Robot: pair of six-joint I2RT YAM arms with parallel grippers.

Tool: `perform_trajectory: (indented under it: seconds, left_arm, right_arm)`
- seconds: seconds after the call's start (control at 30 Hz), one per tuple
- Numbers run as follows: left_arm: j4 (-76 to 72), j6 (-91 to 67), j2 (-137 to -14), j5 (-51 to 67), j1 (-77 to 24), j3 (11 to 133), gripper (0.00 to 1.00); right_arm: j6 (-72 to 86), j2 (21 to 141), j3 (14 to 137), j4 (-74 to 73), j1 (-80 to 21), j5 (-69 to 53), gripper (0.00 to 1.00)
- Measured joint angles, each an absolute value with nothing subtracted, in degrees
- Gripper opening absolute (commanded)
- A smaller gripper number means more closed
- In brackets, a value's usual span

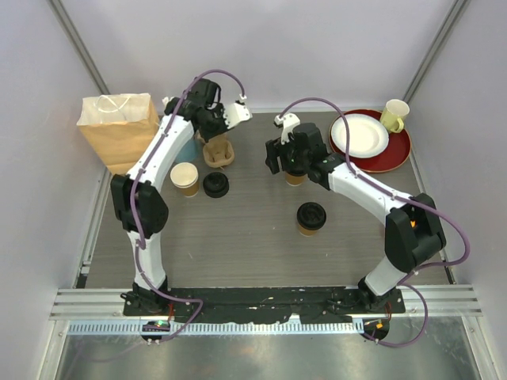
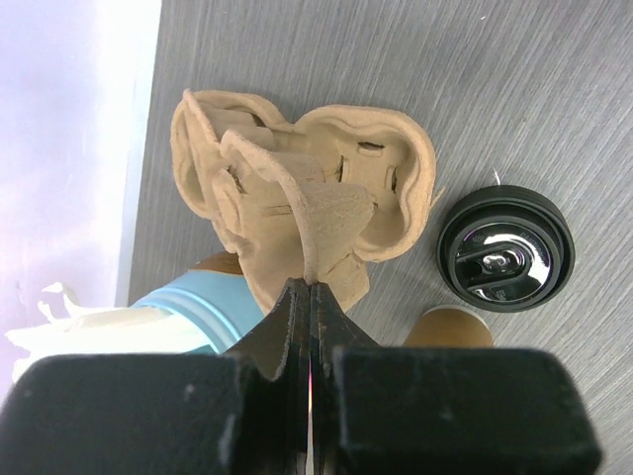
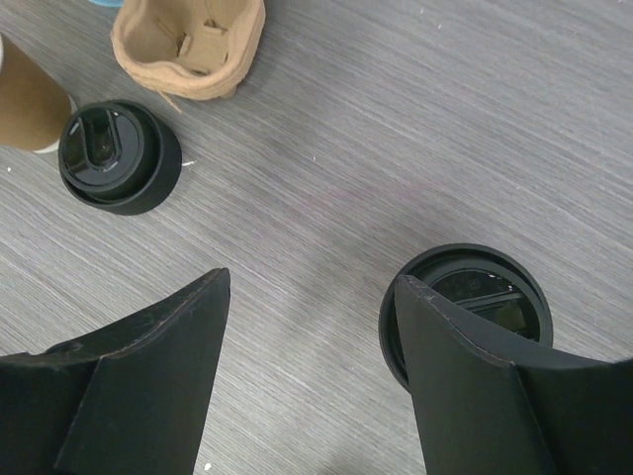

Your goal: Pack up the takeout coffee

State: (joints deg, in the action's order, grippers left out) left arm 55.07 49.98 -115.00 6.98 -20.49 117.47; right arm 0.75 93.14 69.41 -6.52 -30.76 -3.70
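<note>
A moulded tan cup carrier lies on the grey table, and my left gripper holds a second one raised above it. From above, the carrier sits just below that left gripper. One kraft coffee cup stands open, its loose black lid beside it. A lidded cup stands mid-table. My right gripper is open above bare table, its right finger partly covering another lidded cup. In the overhead view this right gripper hovers over that cup.
A brown paper bag stands at the back left. A light-blue cup sits close to the left of the carrier. At the back right are a white plate on a red plate and a pale-yellow mug.
</note>
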Motion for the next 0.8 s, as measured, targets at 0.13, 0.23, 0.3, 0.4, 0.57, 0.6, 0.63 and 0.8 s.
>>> perform_trajectory:
  seconds: [0.13, 0.23, 0.3, 0.4, 0.57, 0.6, 0.63, 0.8]
  left_arm:
    - [54.41, 50.0, -112.62, 6.63, -20.82, 116.33, 0.0]
    - [53.87, 50.0, -111.33, 6.48, -21.02, 115.46, 0.0]
    - [53.82, 49.98, -110.61, 6.5, -21.23, 115.02, 0.0]
    - [53.93, 49.93, -109.75, 6.83, -21.8, 115.0, 0.0]
    - [55.22, 49.93, -107.09, 7.27, -24.14, 114.93, 0.0]
    - [55.55, 49.91, -106.17, 7.29, -24.93, 114.89, 0.0]
    - [55.88, 49.91, -105.43, 7.35, -25.56, 114.85, 0.0]
    - [58.59, 49.19, -100.68, 8.36, -29.39, 114.04, 0.0]
  right_arm:
    - [1.21, 91.46, 69.36, -5.91, -30.76, -3.53, 0.73]
    - [1.45, 90.37, 68.97, -5.45, -30.76, -3.46, 0.73]
    - [1.63, 89.78, 68.51, -5.26, -30.76, -3.44, 0.73]
    - [1.69, 89.12, 68.18, -5.28, -30.76, -2.98, 0.73]
    - [1.98, 87.29, 67.81, -5.34, -30.74, -1.98, 0.73]
    - [2.09, 86.83, 67.77, -5.37, -30.74, -1.76, 0.73]
    - [2.15, 86.46, 67.75, -5.34, -30.72, -1.63, 0.73]
    - [2.76, 83.46, 66.67, -5.67, -30.48, 0.58, 0.73]
